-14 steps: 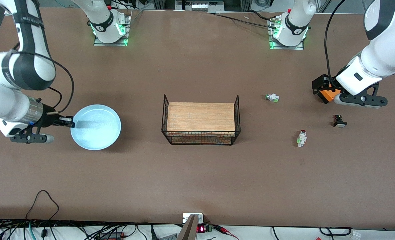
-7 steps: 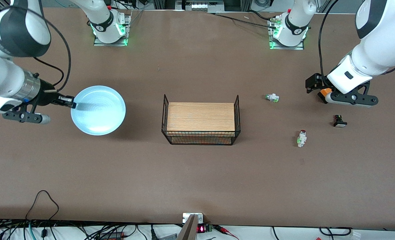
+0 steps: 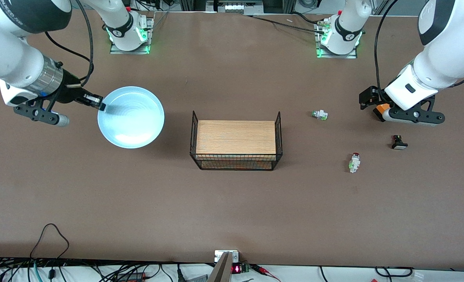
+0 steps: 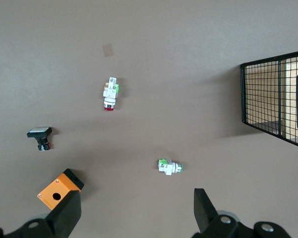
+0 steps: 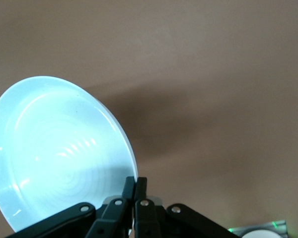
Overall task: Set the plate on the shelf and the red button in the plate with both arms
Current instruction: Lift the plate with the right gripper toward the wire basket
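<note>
My right gripper (image 3: 98, 105) is shut on the rim of the pale-blue plate (image 3: 132, 117) and holds it in the air over the right arm's end of the table; the plate also fills the right wrist view (image 5: 59, 153), pinched by the gripper (image 5: 135, 184). The red button (image 3: 354, 161) lies on the table toward the left arm's end, and shows in the left wrist view (image 4: 111, 92). My left gripper (image 3: 372, 105), above an orange block (image 4: 59, 187), is open and empty in the air over the table beside the small parts (image 4: 134, 213).
A black wire basket with a wooden top (image 3: 235, 143) stands mid-table; its corner shows in the left wrist view (image 4: 275, 99). A white part with a green cap (image 3: 320, 114) (image 4: 169, 166) and a black part with a white cap (image 3: 398, 142) (image 4: 39, 136) lie near the red button.
My right gripper has lifted the plate and carried it toward the basket and toward the robots' bases. My left gripper moved a little toward the middle early on, then held still.
</note>
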Controlling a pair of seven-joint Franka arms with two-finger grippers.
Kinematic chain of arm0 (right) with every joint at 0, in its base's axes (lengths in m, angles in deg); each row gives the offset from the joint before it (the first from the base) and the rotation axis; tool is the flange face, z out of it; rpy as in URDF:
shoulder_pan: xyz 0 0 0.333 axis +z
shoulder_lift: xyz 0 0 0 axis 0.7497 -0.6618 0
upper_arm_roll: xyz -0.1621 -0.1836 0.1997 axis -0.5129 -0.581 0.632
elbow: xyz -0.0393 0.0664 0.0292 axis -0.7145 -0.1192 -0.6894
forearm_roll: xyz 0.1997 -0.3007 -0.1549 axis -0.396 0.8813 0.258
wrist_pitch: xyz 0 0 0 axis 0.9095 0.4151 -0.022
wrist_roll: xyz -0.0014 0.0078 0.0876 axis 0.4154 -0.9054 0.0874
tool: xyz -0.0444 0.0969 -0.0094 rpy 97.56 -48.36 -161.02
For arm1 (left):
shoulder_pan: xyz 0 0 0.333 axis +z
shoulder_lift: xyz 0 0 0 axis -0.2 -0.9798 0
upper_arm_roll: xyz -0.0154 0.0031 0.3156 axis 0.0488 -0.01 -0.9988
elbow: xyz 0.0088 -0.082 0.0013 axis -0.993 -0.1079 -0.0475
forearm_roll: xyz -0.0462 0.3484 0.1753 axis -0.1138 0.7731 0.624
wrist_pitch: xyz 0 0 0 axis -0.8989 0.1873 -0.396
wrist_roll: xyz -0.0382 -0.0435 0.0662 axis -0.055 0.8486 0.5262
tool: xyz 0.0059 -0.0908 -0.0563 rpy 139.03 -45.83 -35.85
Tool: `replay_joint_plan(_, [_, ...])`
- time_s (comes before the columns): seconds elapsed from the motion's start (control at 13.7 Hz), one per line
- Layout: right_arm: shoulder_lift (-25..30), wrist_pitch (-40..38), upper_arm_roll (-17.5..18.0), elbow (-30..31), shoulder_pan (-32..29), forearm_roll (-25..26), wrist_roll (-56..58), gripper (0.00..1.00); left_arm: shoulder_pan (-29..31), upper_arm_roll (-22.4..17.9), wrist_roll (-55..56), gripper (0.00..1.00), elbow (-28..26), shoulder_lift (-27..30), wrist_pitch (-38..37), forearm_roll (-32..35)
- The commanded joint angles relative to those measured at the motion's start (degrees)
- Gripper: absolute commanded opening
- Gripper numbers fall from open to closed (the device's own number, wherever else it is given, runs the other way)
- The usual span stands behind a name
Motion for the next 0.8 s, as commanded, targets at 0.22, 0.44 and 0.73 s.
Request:
replay_joint_plan(0.22, [3.16,0.94,-0.22,3.53,4.14,-5.09,-12.45,0.0,0.15,-0.17,-0.21,1.0,2.34,-1.19,-1.23,-1.03])
replay_joint_plan(0.44, [3.25,3.74,0.13,4.4,7.03,-5.72,-17.99,0.0,-0.02,-0.17,-0.21,1.0,2.34,-1.19,-1.23,-1.03])
replay_joint_plan(0.73, [3.25,6.83,3.12,6.78,9.23,-5.72,-22.57,0.0,0.5,-0.26,-0.3,1.0,2.25,-1.28,-1.32,-1.21])
